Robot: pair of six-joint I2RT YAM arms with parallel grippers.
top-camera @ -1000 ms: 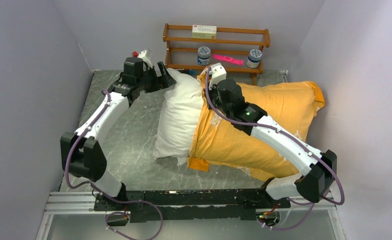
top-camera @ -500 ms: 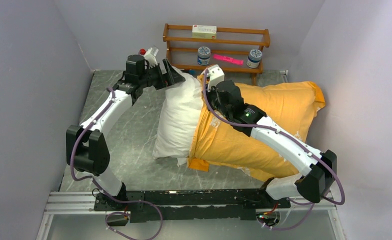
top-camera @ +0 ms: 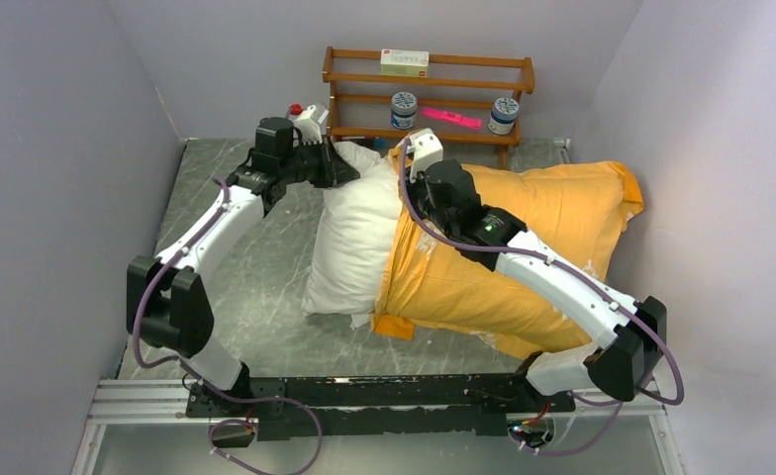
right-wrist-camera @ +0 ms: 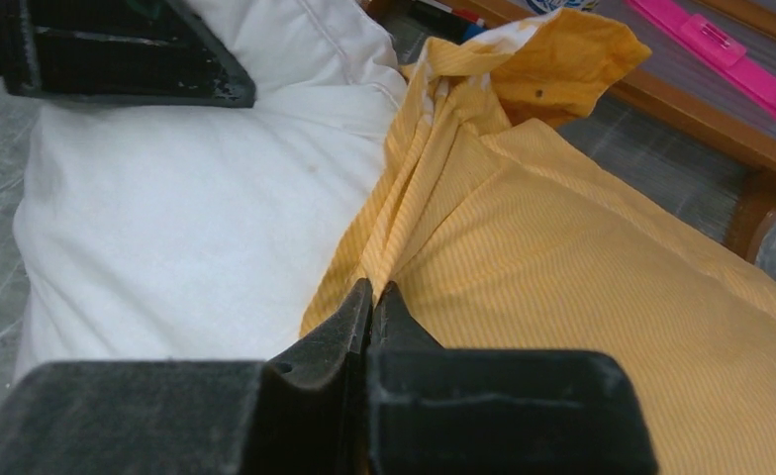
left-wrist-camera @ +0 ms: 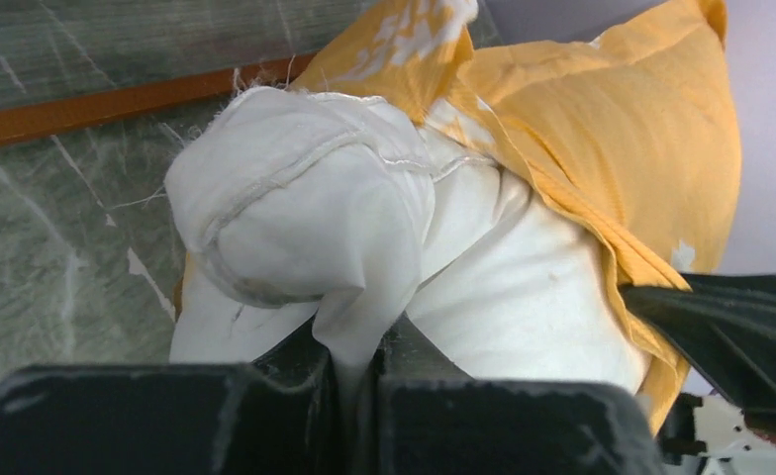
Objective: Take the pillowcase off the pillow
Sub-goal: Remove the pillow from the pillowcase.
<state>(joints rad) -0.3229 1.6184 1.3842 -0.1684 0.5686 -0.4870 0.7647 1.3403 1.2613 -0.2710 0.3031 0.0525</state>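
The white pillow (top-camera: 349,237) lies across the grey table, its left part bare. The orange-yellow pillowcase (top-camera: 552,213) covers its right part. My left gripper (top-camera: 349,170) is at the pillow's far left corner, shut on a pinch of white pillow fabric (left-wrist-camera: 356,327). My right gripper (top-camera: 407,188) is shut on a gathered fold at the pillowcase's open edge (right-wrist-camera: 389,247), right beside the bare pillow (right-wrist-camera: 186,218). In the left wrist view the pillowcase (left-wrist-camera: 612,129) bunches behind the pillow (left-wrist-camera: 523,297).
A wooden shelf (top-camera: 429,89) stands against the back wall with two jars, a box and a pink item on it. Walls close in on the left, back and right. The pillowcase's far end presses toward the right wall.
My left gripper has moved right onto the pillow's far corner and closed on its white fabric. The right gripper has stayed shut on the pillowcase edge.
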